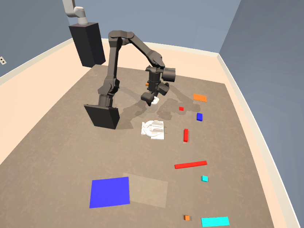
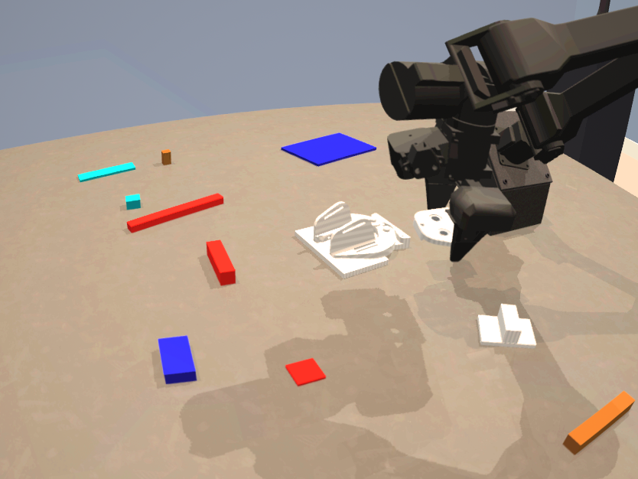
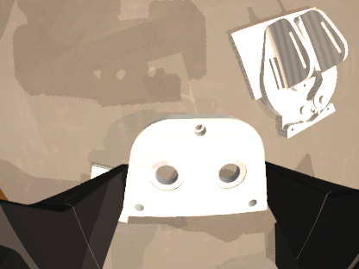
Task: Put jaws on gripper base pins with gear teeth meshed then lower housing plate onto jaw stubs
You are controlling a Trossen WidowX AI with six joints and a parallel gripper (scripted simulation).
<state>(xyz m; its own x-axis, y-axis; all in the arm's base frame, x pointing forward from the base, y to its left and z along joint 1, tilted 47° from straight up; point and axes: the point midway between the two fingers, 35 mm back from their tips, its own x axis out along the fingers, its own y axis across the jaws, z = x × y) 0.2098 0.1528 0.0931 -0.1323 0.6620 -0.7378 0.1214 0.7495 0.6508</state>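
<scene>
The end effector (image 1: 154, 99) (image 2: 447, 232) (image 3: 196, 185) is pinching the plate (image 1: 155, 100) (image 2: 434, 226) (image 3: 198, 148) by its side edges, hovering between the base (image 1: 157, 136) (image 2: 344, 268) (image 3: 246, 58) and stand (image 2: 492, 337) (image 3: 99, 172).

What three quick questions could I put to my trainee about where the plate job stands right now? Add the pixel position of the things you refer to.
1. True or false: the end effector (image 2: 437, 232) (image 3: 196, 190) is holding the housing plate (image 1: 155, 100) (image 2: 431, 226) (image 3: 198, 151).
2. Multiple choice: how many large round holes show in the plate in the wrist view? A) one B) two C) four
3. Fill in the blank: in the exterior view, the small flat square piece lying nearest the blue block (image 1: 199, 117) (image 2: 177, 359) is coloured ____.

Key: 1 true; 2 B; 3 red.
</scene>
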